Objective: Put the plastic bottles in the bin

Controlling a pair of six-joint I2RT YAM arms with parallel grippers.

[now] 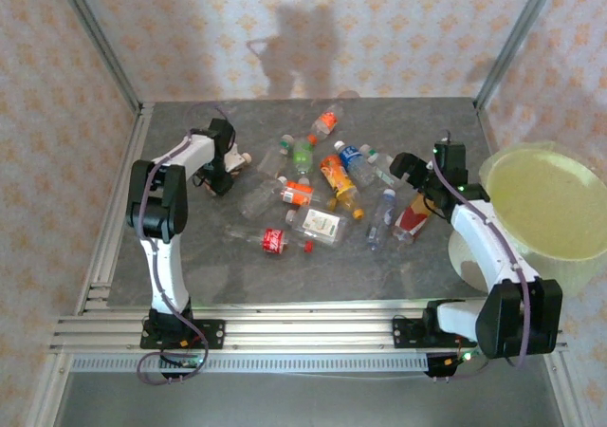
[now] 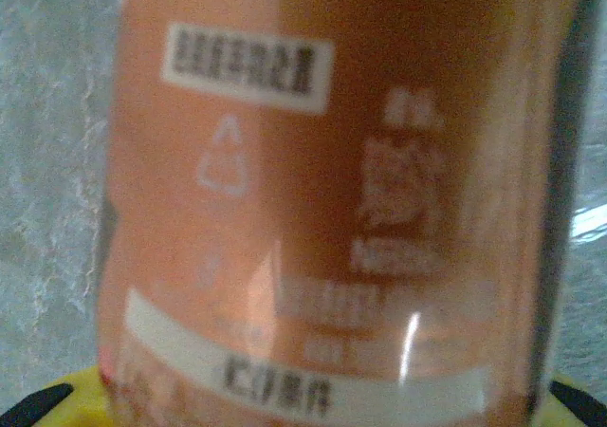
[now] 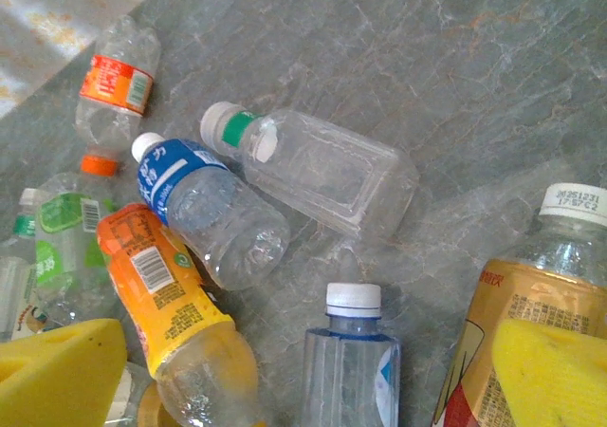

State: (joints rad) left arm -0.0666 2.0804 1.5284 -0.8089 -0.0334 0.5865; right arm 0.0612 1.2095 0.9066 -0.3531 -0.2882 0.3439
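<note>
Several plastic bottles (image 1: 322, 194) lie scattered across the middle of the grey table. My left gripper (image 1: 223, 169) is down at the back left, jaws closed on an orange-labelled bottle (image 2: 313, 190); yellow pads (image 2: 81, 399) peek out on both sides of it. My right gripper (image 3: 308, 380) hangs open above a clear white-capped bottle (image 3: 351, 361), with a gold and red bottle (image 3: 531, 332) under its right pad and an orange one (image 3: 171, 313) by its left pad. The pale yellow-green bin (image 1: 550, 209) stands at the right edge, beside the right arm.
A blue-labelled bottle (image 3: 204, 213), a square clear bottle (image 3: 318, 171) and a green-labelled one (image 3: 62, 247) lie just beyond the right gripper. A red-labelled bottle (image 1: 275, 240) lies nearest the front. Metal frame posts and patterned walls enclose the table.
</note>
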